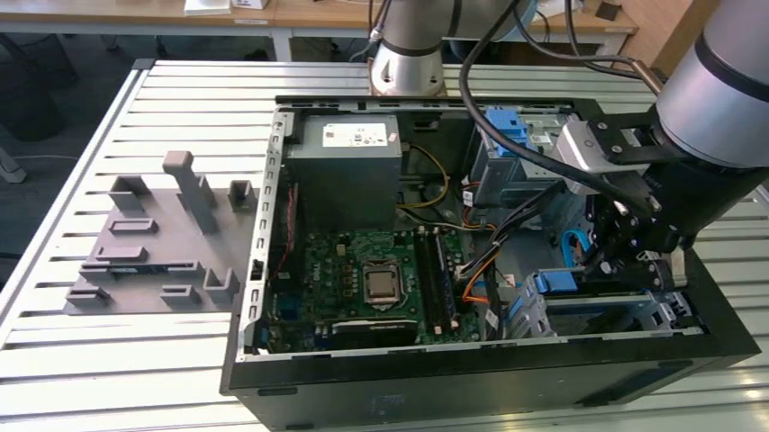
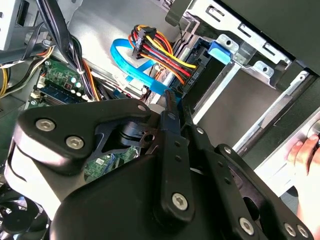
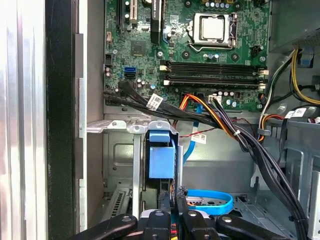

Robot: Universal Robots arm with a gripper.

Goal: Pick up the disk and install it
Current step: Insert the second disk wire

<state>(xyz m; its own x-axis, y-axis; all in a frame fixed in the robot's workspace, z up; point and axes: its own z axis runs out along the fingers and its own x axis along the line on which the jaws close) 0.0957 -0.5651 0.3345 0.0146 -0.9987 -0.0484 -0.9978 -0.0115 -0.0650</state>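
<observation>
The disk stands on edge in the grey metal drive cage at the case corner on the exterior view's right. Mostly its blue plastic carrier end shows, as also in the first wrist view and the second wrist view. My gripper reaches down into the case right beside that cage. Its black fingers are pressed close together, so the gripper is almost shut, most likely with something thin between them. In the second wrist view the gripper ends a short way from the carrier, next to the coloured power wires.
The open case holds a green motherboard, a grey power supply box and a second cage with a blue latch. A thick cable bundle and a blue flat cable cross near the cage. A grey fixture lies on the table. A person's hand is over the table beside the case.
</observation>
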